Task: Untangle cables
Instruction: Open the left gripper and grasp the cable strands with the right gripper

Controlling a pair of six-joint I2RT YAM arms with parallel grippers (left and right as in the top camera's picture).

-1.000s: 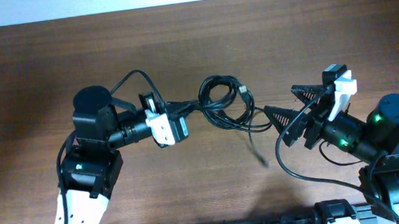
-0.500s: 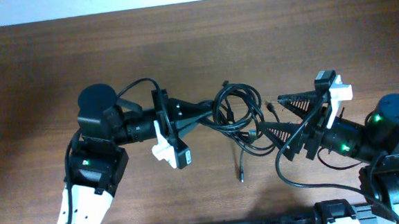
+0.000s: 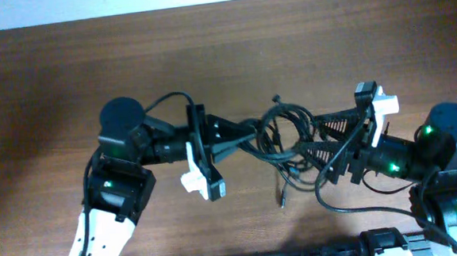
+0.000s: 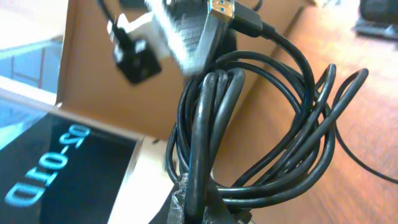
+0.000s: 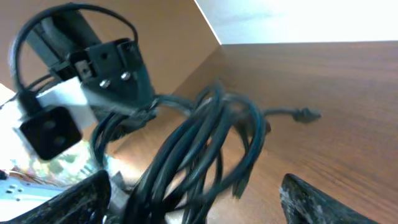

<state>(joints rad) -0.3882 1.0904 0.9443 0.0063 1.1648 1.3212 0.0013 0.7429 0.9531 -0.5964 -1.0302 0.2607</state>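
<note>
Gripping the cables [image 3: 280, 133], L tool [image 3: 249, 131] is clamped tight on several strands at the bundle's L side. L wrist view shows cords pinched at its fingers [image 4: 186, 208], w/ loops fanning up and away and a blue-tipped USB plug [image 4: 221, 9] at top. R tool [image 3: 308, 135] is spread wide and not closed on anything: its two sides straddle the bundle's R side, w/ coils in the gap btwn them. Can't tell if either side touches cord. Cables form one tangled coil mid-surface, btwn the two tools. Loose end [image 3: 281, 196] trails from the coil toward the near edge of the surface [image 3: 208, 50]. Small plug [image 5: 305, 114] sticks out in the air just past the coil. Both arms angle inward toward the bundle.
</note>
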